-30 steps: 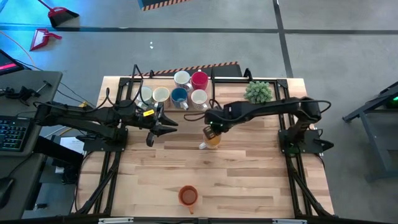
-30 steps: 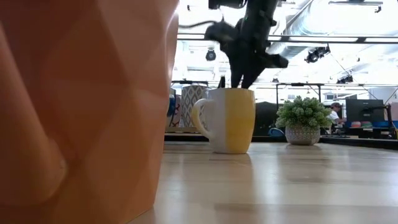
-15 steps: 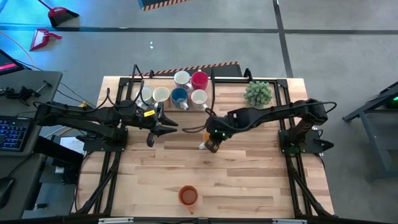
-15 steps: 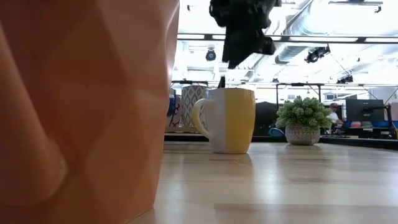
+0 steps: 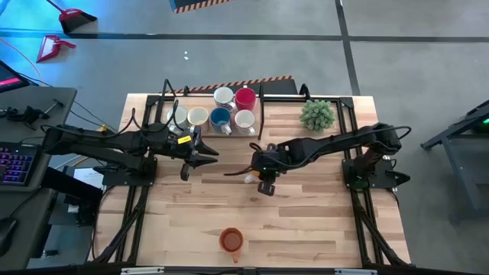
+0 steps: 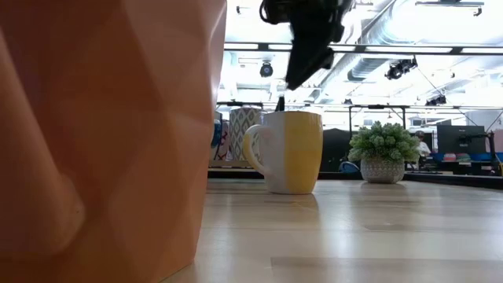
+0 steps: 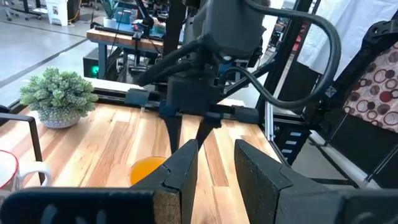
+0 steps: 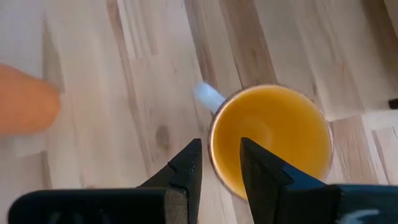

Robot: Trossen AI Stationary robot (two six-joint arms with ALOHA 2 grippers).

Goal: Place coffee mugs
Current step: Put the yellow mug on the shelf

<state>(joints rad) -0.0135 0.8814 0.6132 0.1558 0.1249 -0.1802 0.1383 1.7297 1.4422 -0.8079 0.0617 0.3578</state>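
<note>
Right gripper [image 8: 216, 163] hangs above the yellow-orange mug [image 8: 270, 138], fingers slightly parted, holding nothing; the mug stands mid-table, mostly hidden under the arm from above. Left gripper [image 7: 213, 163] waits left of it, narrowly spread, empty.

Right arm stretched across table centre, right gripper [image 5: 264, 182] pointing down with fingers [image 8: 186, 168] slightly apart and holding nothing; left arm parked at left side, left gripper [image 5: 206, 155] level, fingers narrowly parted, empty.
</note>
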